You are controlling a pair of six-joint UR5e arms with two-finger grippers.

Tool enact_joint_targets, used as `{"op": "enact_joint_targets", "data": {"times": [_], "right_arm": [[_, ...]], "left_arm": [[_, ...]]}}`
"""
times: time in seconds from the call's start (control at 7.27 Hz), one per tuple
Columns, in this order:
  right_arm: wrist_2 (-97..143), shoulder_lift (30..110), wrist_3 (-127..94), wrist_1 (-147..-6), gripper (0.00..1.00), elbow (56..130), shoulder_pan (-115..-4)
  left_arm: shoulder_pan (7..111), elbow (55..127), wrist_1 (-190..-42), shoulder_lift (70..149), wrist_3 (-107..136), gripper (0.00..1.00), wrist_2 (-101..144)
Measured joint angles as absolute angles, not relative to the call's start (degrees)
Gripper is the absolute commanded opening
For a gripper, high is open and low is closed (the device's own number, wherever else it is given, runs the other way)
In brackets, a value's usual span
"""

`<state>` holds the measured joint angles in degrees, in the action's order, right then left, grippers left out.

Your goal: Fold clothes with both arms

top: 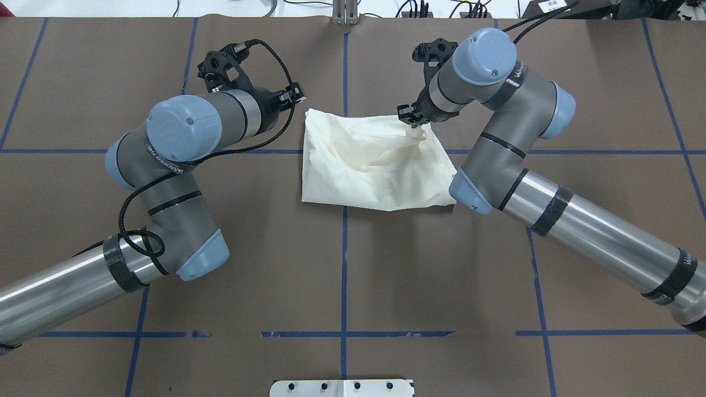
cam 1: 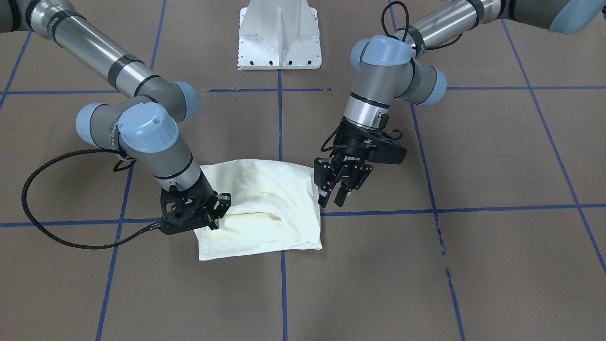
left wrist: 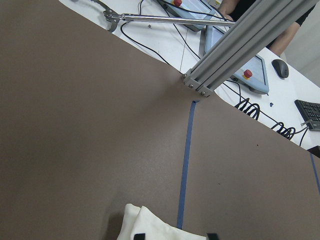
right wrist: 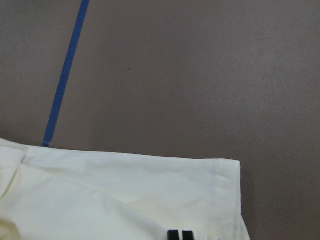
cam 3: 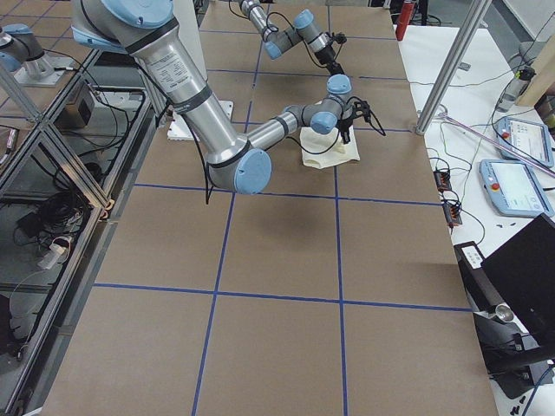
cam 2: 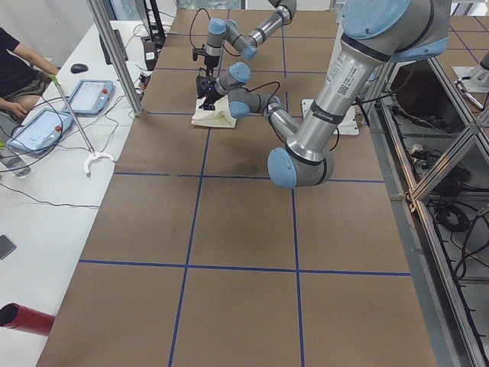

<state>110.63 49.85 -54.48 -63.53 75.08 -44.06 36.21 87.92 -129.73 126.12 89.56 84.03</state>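
Note:
The cream shirt (cam 1: 265,208) lies folded into a rough rectangle on the brown table, plain side up, with no print showing. It also shows in the overhead view (top: 369,165). My left gripper (cam 1: 332,201) is open and hovers just off the shirt's edge. In the left wrist view (left wrist: 175,236) its tips stand wide apart over the shirt's corner (left wrist: 150,227). My right gripper (cam 1: 220,209) holds part of the shirt up off the table at the opposite edge. In the right wrist view (right wrist: 180,234) its pads are pressed together on the cloth (right wrist: 125,195), near a hemmed corner.
The white pedestal base (cam 1: 279,38) stands behind the shirt. Blue tape lines (top: 345,264) grid the table. Along the operators' side are an aluminium post (left wrist: 240,45), tablets (cam 2: 92,95), cables and a seated person (cam 2: 15,69).

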Motion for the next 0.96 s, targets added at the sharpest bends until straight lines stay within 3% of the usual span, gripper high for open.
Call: {"op": "enact_joint_targets", "data": {"times": [0.82, 0.96], "right_arm": [[108.96, 39.18, -49.93, -63.54, 0.00, 60.11, -47.70], [108.36, 39.41, -49.28, -63.49, 0.40, 59.40, -47.62]], "left_arm": [[36.05, 87.72, -129.73, 125.87, 91.25, 0.53, 83.63], [36.04, 87.72, -129.73, 125.80, 91.35, 0.53, 83.60]]}}
